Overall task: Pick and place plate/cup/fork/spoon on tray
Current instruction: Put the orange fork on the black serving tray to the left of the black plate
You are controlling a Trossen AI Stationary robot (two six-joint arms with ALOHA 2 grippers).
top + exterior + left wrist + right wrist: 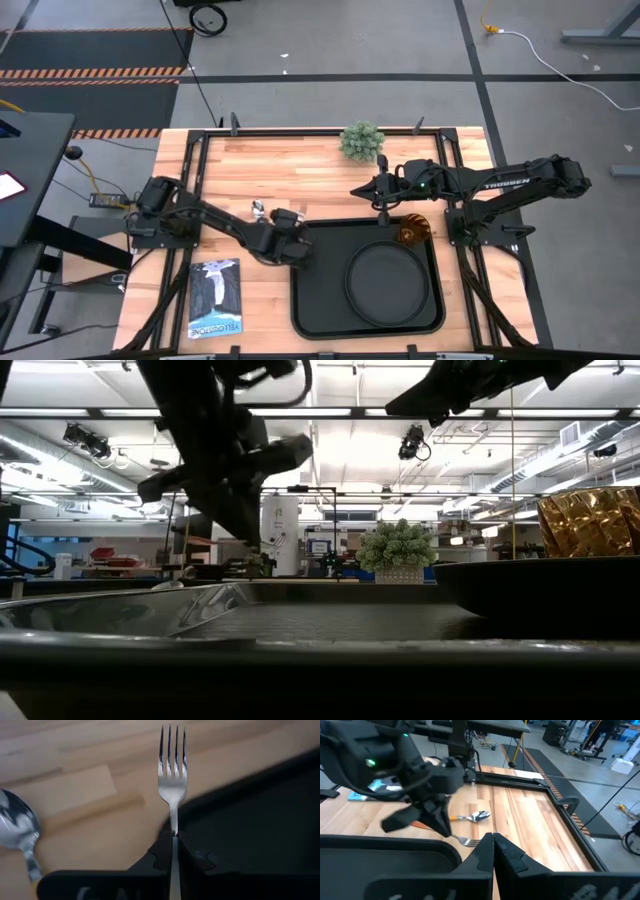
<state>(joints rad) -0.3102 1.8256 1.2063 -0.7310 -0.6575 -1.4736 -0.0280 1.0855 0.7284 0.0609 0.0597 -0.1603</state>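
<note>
My left gripper is by the black tray's far left corner and is shut on the fork. The fork's silver tines stick out past the fingertips, over the wood beside the tray's rim, and it also shows in the right wrist view. The spoon lies on the table just beyond, its bowl near the fork. The round black plate lies in the tray's right half. The amber cup sits in the tray's far right corner. My right gripper is shut and empty above the tray's far edge. My left gripper pinches the fork's thin metal neck just behind the tines, between its two fingers. The fingers lie along the fork and slant down from above toward the tray. The orange handle sticks out on the other side of the fingers. I cannot tell whether the tines touch the table.
A green spiky plant ball stands at the table's far edge. A blue booklet lies near the front, left of the tray. Bare wood shows between the plant and the tray.
</note>
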